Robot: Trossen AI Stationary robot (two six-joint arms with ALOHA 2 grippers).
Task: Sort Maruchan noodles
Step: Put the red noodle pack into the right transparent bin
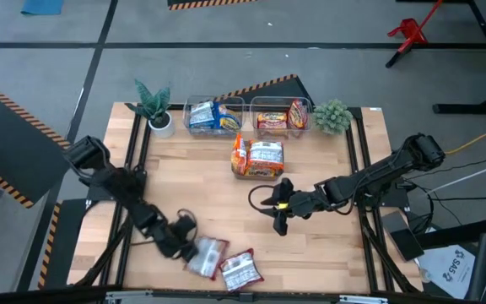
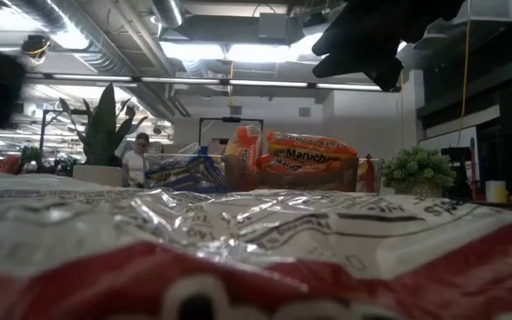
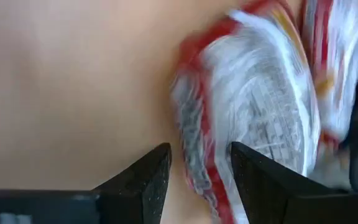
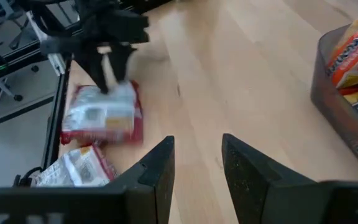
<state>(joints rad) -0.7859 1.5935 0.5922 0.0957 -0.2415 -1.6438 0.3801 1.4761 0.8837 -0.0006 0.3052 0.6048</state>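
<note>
Your left gripper point(image 1: 186, 246) sits at the near packet's point(image 1: 207, 256) ten o'clock edge on the worktop point(image 1: 201, 181), fingers point(image 3: 143, 180) apart, straddling its rim. It is much the nearer arm; right gripper point(image 1: 280, 221), fingers apart and empty, waits mid-worktop.

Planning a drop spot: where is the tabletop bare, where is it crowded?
Bare wood: between the left arm's gripper and the dark grey tray of packets; also near the right gripper.

Crowded: the back edge with two clear plastic bins, and the front, two red-white crinkly noodle packets.
</note>
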